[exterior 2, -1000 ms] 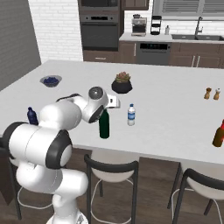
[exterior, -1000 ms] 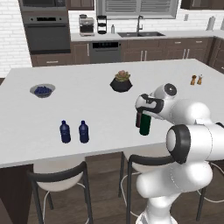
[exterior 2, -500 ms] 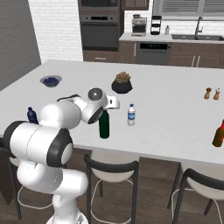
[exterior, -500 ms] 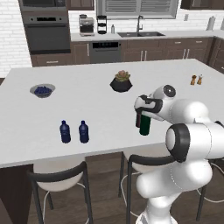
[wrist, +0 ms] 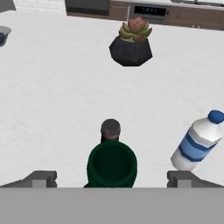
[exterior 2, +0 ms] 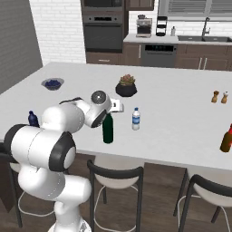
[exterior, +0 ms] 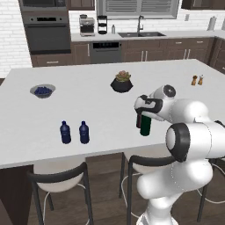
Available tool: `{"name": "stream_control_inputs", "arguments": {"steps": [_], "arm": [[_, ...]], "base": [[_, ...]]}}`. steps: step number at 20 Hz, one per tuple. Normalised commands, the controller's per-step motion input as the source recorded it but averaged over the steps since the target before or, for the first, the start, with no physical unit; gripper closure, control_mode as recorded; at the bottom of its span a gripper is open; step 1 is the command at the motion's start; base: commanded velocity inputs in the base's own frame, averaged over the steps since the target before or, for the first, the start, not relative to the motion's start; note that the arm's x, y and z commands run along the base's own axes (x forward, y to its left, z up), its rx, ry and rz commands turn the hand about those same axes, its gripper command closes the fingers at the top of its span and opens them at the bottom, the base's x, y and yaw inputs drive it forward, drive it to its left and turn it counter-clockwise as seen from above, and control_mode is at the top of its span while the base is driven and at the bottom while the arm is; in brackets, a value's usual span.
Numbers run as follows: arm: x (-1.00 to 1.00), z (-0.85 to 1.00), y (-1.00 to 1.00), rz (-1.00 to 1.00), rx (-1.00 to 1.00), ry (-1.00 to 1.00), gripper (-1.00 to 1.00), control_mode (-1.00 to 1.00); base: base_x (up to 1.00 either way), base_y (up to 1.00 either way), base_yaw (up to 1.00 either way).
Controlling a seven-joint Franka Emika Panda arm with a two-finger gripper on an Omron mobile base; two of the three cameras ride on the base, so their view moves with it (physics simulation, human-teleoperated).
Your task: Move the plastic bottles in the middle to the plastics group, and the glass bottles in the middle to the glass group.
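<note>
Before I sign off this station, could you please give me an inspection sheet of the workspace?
Surface: white counter, level, no spills seen.
Job's things: green bottle upright mid-counter; beer bottle right behind it; water bottle upright, apart to its side; two blue bottles side by side near the front edge; a brown bottle at the far end.
Clutter: bowl, plant, two shakers.
Gripper: gripper open, its fingers either side of the green bottle, not touching.
Cables: nothing seen.
Surroundings: stools at the counter; oven and sink behind.
</note>
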Motion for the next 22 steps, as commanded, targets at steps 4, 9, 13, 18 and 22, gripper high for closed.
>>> {"name": "stream_control_inputs", "arguments": {"steps": [4,9,13,18,22], "arm": [[0.05,0.00,0.00,0.00,0.00,0.00,-1.00,-1.00],[0.05,0.00,0.00,0.00,0.00,0.00,-1.00,-1.00],[0.00,0.00,0.00,0.00,0.00,0.00,-1.00,-1.00],[0.00,0.00,0.00,0.00,0.00,0.00,1.00,-1.00],[0.00,0.00,0.00,0.00,0.00,0.00,1.00,-1.00]], "base": [[0.00,0.00,0.00],[0.00,0.00,0.00],[0.00,0.00,0.00],[0.00,0.00,0.00],[0.00,0.00,0.00]]}}
